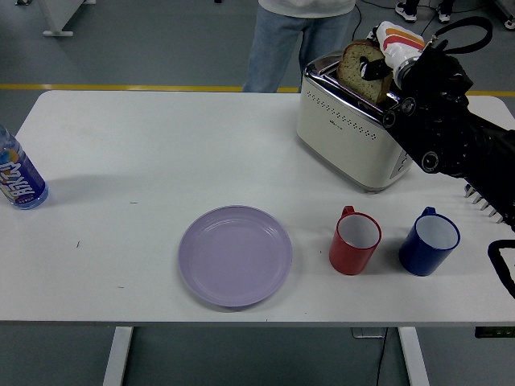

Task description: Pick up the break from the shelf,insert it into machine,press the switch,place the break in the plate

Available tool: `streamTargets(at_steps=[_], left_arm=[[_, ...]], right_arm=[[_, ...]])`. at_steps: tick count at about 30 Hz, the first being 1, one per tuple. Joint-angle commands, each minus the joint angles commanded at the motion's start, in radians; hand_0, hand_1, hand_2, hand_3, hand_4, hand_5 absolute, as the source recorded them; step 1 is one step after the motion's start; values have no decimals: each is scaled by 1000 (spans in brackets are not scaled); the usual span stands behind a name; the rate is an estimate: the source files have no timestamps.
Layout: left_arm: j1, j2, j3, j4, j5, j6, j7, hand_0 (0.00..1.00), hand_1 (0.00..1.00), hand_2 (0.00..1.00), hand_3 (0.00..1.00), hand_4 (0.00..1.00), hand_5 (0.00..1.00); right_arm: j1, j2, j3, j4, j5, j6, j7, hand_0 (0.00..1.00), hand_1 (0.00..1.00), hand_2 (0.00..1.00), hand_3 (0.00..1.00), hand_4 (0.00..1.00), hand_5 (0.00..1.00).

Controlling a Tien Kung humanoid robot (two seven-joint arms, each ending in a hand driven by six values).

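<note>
Toast leaves the toaster
My right robot hand (385, 66) grips the bread slice (360, 68) above the toaster (346, 121); the purple plate (235, 255) remains on the counter (161, 153).

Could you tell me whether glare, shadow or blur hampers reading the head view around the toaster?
Head view: even, soft lighting; faint shadows under the red mug and blue mug; slight sheen on the cream toaster; the black right robot hand on the brown bread slice stays sharp.

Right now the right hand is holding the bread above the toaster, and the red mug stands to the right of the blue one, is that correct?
Not quite: in the head view the red mug stands left of the blue mug. The right hand does hold the bread above the toaster.
</note>
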Motion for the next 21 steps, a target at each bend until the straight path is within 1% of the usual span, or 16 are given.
streamTargets(at_steps=[2,3,10,11,12,13,14,16,19,21], left_arm=[[2,1,0,0,-1,0,0,661,519,515,576,417,823],[5,1,0,0,-1,0,0,661,519,515,576,417,823],[8,4,4,0,-7,-1,-1,662,520,514,576,416,822],[8,4,6,0,-9,-1,-2,662,520,514,576,416,822],[8,4,6,0,-12,-1,-3,661,519,515,576,418,822],[8,4,6,0,-12,-1,-3,661,519,515,576,418,822],[7,5,11,0,-18,-1,-4,661,519,515,576,418,822],[6,5,12,0,-23,-1,-6,661,519,515,576,418,822],[5,5,9,0,-22,-1,-5,661,519,514,575,416,821],[5,5,8,0,-22,-1,-5,661,519,514,575,416,821]], right_arm=[[-1,-15,14,24,-14,-5,1,24,157,383,471,446,2],[-3,-33,28,52,-25,-10,1,24,157,383,471,446,2],[-1,-96,71,160,-66,-23,-6,15,140,376,467,437,2],[-1,-109,78,183,-70,-26,-8,15,140,376,467,437,2],[-4,-131,86,217,-71,-34,-11,8,131,374,467,435,2],[-5,-140,89,236,-71,-36,-12,8,131,374,467,435,2],[-9,-157,97,262,-72,-48,-14,8,131,374,467,435,2],[-17,-193,115,327,-80,-65,-22,8,131,374,467,435,2],[-26,-243,140,427,-89,-76,-36,2,119,371,464,433,2],[-29,-259,147,474,-88,-77,-42,2,119,371,464,433,2]])
